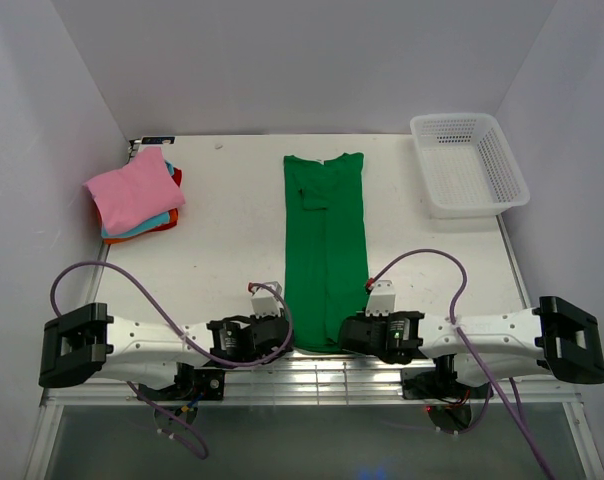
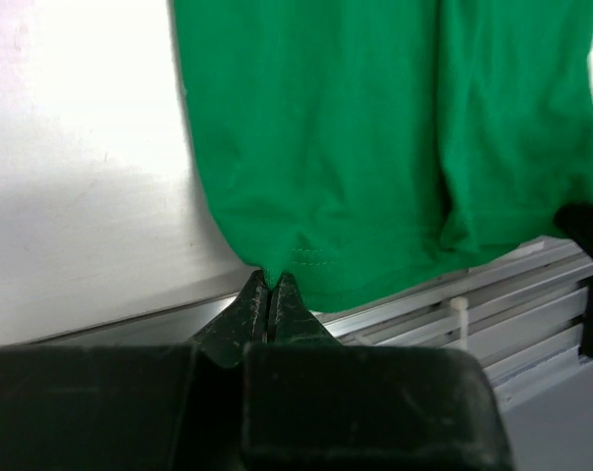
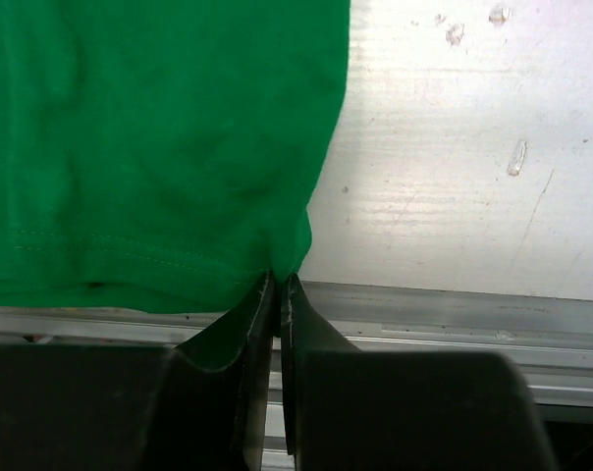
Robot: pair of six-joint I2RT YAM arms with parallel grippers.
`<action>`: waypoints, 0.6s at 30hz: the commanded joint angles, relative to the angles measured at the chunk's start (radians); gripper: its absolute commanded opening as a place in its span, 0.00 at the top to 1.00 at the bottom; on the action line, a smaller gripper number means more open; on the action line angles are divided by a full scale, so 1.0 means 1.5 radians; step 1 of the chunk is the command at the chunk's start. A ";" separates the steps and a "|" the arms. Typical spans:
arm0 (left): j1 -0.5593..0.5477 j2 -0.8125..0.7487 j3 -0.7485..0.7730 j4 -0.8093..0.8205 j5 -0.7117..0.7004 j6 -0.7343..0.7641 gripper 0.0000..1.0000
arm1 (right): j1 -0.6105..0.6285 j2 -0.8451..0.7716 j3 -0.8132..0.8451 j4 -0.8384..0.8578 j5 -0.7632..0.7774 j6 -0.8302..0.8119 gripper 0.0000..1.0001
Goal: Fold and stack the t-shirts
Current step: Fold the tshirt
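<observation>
A bright green t-shirt [image 1: 325, 250] lies folded into a long narrow strip down the middle of the table, collar at the far end. My left gripper [image 1: 288, 338] is shut on its near left hem corner [image 2: 270, 267]. My right gripper [image 1: 344, 340] is shut on its near right hem corner [image 3: 282, 267]. The hem lies at the table's near edge. A stack of folded t-shirts [image 1: 134, 195], pink on top with teal-blue and orange-red beneath, sits at the far left.
A white plastic mesh basket [image 1: 469, 165] stands at the far right. A metal rail [image 2: 493, 294] runs along the table's near edge under the hem. White walls enclose the table on three sides.
</observation>
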 commanded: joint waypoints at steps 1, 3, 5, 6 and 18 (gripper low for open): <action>0.000 -0.011 0.042 -0.022 -0.065 0.007 1.00 | -0.011 -0.001 0.047 -0.026 0.058 -0.022 0.92; 0.000 -0.008 0.059 -0.035 -0.091 0.007 1.00 | -0.022 0.000 0.061 -0.029 0.067 -0.039 0.92; 0.001 -0.008 0.072 -0.045 -0.107 0.006 1.00 | -0.036 0.001 0.069 -0.029 0.074 -0.055 0.92; 0.001 -0.008 0.076 -0.047 -0.119 0.009 1.00 | -0.041 0.002 0.073 -0.029 0.077 -0.071 0.92; 0.075 -0.009 0.090 -0.003 -0.154 0.069 1.00 | -0.162 0.005 0.132 -0.017 0.108 -0.203 0.92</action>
